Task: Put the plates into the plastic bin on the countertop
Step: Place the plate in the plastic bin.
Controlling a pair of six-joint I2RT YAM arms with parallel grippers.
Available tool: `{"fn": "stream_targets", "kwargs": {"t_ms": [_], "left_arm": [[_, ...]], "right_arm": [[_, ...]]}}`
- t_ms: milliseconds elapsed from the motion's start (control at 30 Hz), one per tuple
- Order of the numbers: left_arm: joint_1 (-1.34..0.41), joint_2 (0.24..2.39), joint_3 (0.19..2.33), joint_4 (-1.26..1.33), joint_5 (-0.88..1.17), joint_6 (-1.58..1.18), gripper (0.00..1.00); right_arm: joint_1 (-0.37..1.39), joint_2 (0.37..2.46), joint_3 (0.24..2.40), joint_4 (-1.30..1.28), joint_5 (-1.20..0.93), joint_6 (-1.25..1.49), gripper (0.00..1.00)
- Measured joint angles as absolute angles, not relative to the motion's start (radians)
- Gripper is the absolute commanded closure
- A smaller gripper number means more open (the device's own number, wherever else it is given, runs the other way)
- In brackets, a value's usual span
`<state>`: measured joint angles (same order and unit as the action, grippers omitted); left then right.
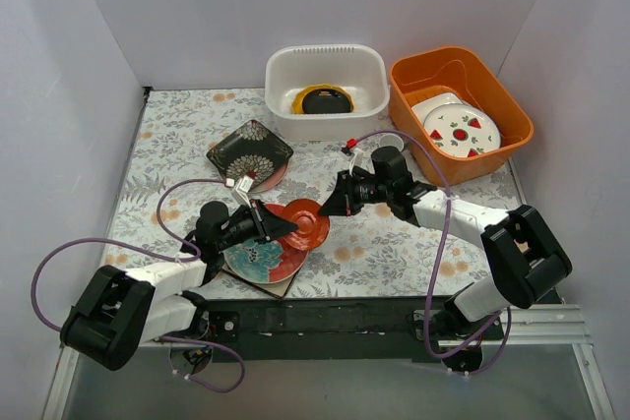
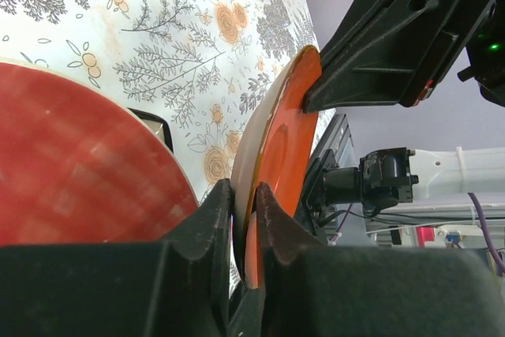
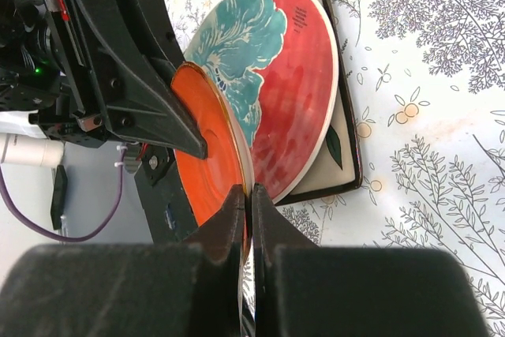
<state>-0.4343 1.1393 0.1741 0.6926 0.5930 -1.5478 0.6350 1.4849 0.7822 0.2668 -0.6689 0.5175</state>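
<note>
Both clamped: my left gripper (image 2: 243, 192) and right gripper (image 3: 247, 195) pinch opposite rims of red plate (image 2: 278, 159), tilted above teal-flowered plate (image 3: 272, 61).

Colours and patterns noted on the countertop

The countertop (image 1: 394, 243) was printed pale, with grey ferns and small orange flowers. An orange-red plate (image 1: 310, 228), a red plate (image 1: 264, 258) painted with a teal flower, a black white-flowered square plate (image 1: 250, 151), a white plastic bin (image 1: 325, 49) and an orange tub (image 1: 448, 58) were seen.
</note>
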Motion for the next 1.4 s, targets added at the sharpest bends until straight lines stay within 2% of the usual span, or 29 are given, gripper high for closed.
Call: {"fn": "stream_targets", "kwargs": {"t_ms": [200, 367, 467, 500, 567, 600, 700, 833, 967, 1400], "left_arm": [[-0.436, 1.102, 0.174, 0.657, 0.583, -1.546, 1.0], [-0.438, 0.979, 0.171, 0.554, 0.543, -1.525, 1.0], [-0.443, 0.899, 0.169, 0.484, 0.514, -1.512, 1.0], [-0.445, 0.87, 0.169, 0.461, 0.505, -1.507, 1.0], [-0.449, 0.803, 0.168, 0.411, 0.485, -1.501, 1.0], [-0.449, 0.77, 0.167, 0.387, 0.477, -1.499, 1.0], [-0.452, 0.672, 0.167, 0.305, 0.446, -1.493, 1.0], [-0.454, 0.583, 0.165, 0.22, 0.399, -1.484, 1.0], [-0.454, 0.584, 0.165, 0.182, 0.369, -1.478, 1.0], [-0.454, 0.891, 0.226, 0.248, 0.36, -1.424, 1.0]], "right_arm": [[0.638, 1.485, 0.779, 0.277, -0.667, 0.517, 0.99], [0.646, 1.49, 0.779, 0.322, -0.69, 0.521, 0.86], [0.652, 1.504, 0.784, 0.344, -0.706, 0.526, 0.7], [0.656, 1.51, 0.785, 0.348, -0.709, 0.529, 0.55], [0.666, 1.522, 0.789, 0.349, -0.715, 0.534, 0.42], [0.67, 1.529, 0.791, 0.349, -0.714, 0.532, 0.31], [0.68, 1.534, 0.794, 0.339, -0.704, 0.519, 0.2], [0.682, 1.533, 0.798, 0.332, -0.681, 0.495, 0.15], [0.682, 1.518, 0.797, 0.307, -0.646, 0.484, 0.11], [0.673, 1.268, 0.669, 0.253, -0.49, 0.467, 0.07]]}}
